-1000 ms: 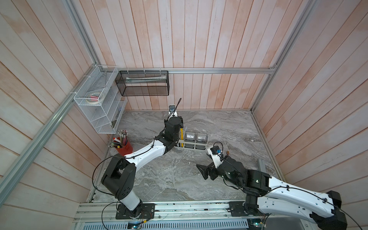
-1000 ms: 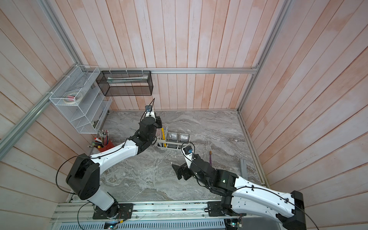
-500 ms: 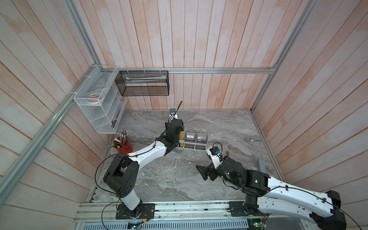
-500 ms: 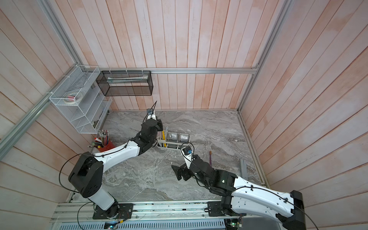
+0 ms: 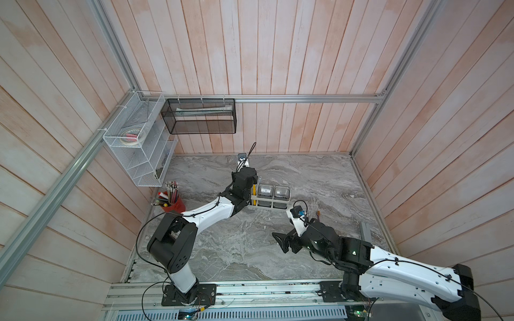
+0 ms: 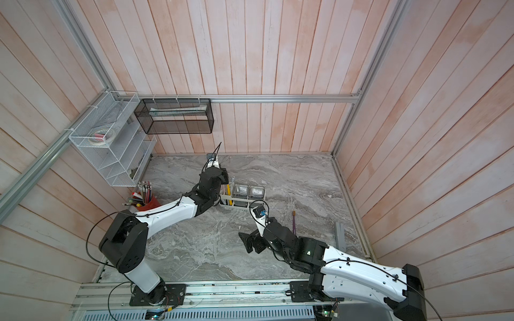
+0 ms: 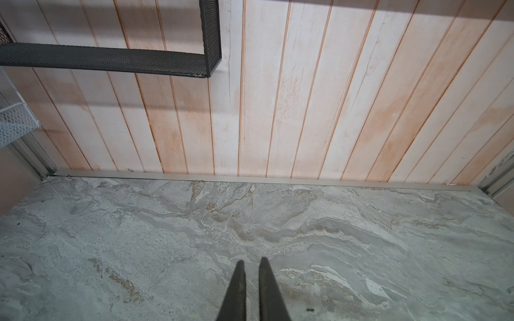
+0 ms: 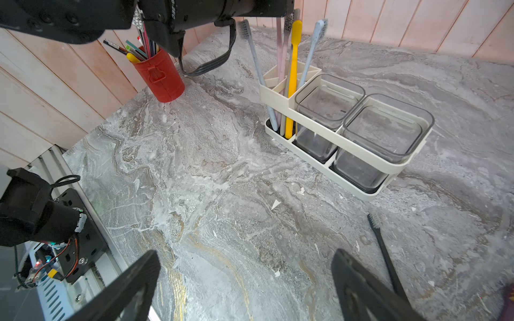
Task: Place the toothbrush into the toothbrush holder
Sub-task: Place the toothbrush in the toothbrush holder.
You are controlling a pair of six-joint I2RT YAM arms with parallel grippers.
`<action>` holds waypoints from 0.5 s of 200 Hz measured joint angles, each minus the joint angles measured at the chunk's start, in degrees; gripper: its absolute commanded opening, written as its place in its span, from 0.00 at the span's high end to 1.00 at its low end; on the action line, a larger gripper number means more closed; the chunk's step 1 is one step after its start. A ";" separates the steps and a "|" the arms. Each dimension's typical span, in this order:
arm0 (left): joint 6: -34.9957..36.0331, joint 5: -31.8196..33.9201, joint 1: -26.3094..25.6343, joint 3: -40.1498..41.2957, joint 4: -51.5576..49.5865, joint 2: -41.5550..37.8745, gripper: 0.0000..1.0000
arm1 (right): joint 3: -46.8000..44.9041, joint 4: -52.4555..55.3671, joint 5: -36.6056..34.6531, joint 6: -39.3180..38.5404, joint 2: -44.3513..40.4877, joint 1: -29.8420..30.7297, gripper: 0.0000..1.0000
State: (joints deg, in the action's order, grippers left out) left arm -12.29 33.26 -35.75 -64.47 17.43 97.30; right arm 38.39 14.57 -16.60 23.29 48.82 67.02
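Observation:
The white toothbrush holder stands mid-table with two clear square cups. Yellow, pink, blue and grey toothbrushes stand in its slotted end. A dark toothbrush lies flat on the marble near my right gripper. In a top view a purple-handled toothbrush lies beside the right arm. My left arm hovers over the holder's slotted end. The left gripper is shut and empty, facing the back wall. My right gripper stands open and empty above bare marble in front of the holder.
A red cup of pencils stands at the left wall. A white wire shelf and a black mesh basket hang on the walls. A grey bar lies at the right edge.
The left arm has shifted slightly at the holder's slotted end. The right arm has moved slightly.

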 measured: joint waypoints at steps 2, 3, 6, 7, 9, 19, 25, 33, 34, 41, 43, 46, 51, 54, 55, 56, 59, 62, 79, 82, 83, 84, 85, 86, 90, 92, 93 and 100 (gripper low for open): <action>0.02 -0.02 0.00 0.00 0.00 0.02 0.97 | 0.00 -0.02 0.00 0.00 0.00 0.00 0.02; 0.02 0.00 0.00 0.00 0.00 0.04 0.97 | 0.00 -0.02 0.02 0.00 0.00 0.00 0.02; 0.02 0.00 0.00 0.00 -0.04 0.09 0.96 | 0.00 -0.02 0.02 0.02 0.00 0.00 0.02; 0.02 0.00 0.00 0.00 -0.04 0.11 0.96 | 0.00 -0.02 0.02 0.00 0.00 0.00 0.02; 0.02 0.00 0.00 0.00 -0.04 0.11 0.95 | 0.00 -0.02 0.04 0.00 0.02 0.00 0.02; 0.02 0.00 -0.02 0.00 -0.04 0.22 0.93 | 0.00 -0.04 0.07 0.02 0.07 0.00 0.02; 0.02 0.00 -0.04 0.00 -0.04 0.28 0.92 | 0.00 -0.04 0.13 0.02 0.11 0.00 0.02; 0.02 -0.02 -0.04 0.00 -0.04 0.39 0.90 | 0.00 -0.07 0.20 0.02 0.15 0.00 0.02; 0.02 0.00 -0.04 0.00 -0.04 0.42 0.90 | 0.00 -0.07 0.20 0.02 0.15 0.00 0.02; 0.02 -0.02 -0.04 0.00 -0.04 0.50 0.89 | 0.00 -0.07 0.22 0.00 0.17 0.00 0.02; 0.02 0.00 -0.04 0.00 -0.04 0.55 0.89 | 0.00 -0.07 0.20 0.00 0.17 0.00 0.02; 0.02 -0.02 -0.04 0.00 -0.04 0.57 0.88 | 0.00 -0.07 0.22 0.02 0.17 0.00 0.02; 0.02 -0.02 -0.04 0.00 -0.04 0.63 0.86 | 0.00 -0.07 0.22 0.02 0.17 0.00 0.02; 0.11 0.00 -0.07 0.00 -0.04 0.68 0.85 | 0.00 -0.09 0.22 0.02 0.17 0.00 0.02; 0.09 0.00 -0.04 0.00 -0.02 0.72 0.84 | 0.00 -0.09 0.22 0.02 0.17 0.00 0.02; 0.07 0.00 -0.04 0.00 -0.02 0.72 0.84 | 0.00 -0.09 0.22 0.02 0.17 0.00 0.02; 0.07 0.00 -0.04 0.00 0.02 0.74 0.83 | 0.00 -0.11 0.24 0.02 0.17 0.00 0.02; 0.13 0.00 -0.04 0.00 0.04 0.74 0.82 | 0.00 -0.13 0.24 0.02 0.20 0.00 0.02; 0.04 -0.04 -0.04 0.00 0.11 0.74 0.78 | -0.02 -0.42 0.28 0.02 0.28 0.00 0.02; 0.20 -0.04 -0.04 0.00 0.09 0.76 0.78 | -0.02 -0.48 0.31 0.02 0.28 0.00 0.02; 0.20 -0.02 -0.04 0.00 0.09 0.76 0.78 | -0.02 -0.48 0.31 0.02 0.28 0.00 0.02; 0.13 -0.02 -0.04 0.00 0.09 0.76 0.77 | -0.02 -0.50 0.33 0.00 0.31 0.00 0.02; 0.09 -0.02 -0.04 0.00 0.09 0.76 0.77 | -0.02 -0.52 0.35 0.02 0.31 0.00 0.02; 0.07 -0.02 -0.04 0.00 0.07 0.76 0.76 | -0.02 -0.52 0.35 0.02 0.31 0.00 0.02; 0.11 -0.02 -0.07 0.00 0.07 0.76 0.76 | -0.02 -0.63 0.42 0.02 0.31 0.00 0.02; 0.09 -0.02 -0.07 0.00 0.07 0.79 0.75 | -0.02 -0.68 0.42 0.02 0.31 0.00 0.02; 0.11 -0.02 -0.07 0.00 0.07 0.79 0.75 | -0.02 -0.70 0.44 0.02 0.31 0.00 0.02; 0.11 -0.04 -0.07 0.00 0.07 0.79 0.75 | -0.02 -0.83 0.50 0.02 0.33 0.00 0.02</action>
State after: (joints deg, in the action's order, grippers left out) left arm -12.19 33.21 -35.81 -64.47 17.50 98.08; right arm 38.37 13.74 -16.10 23.31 49.15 67.02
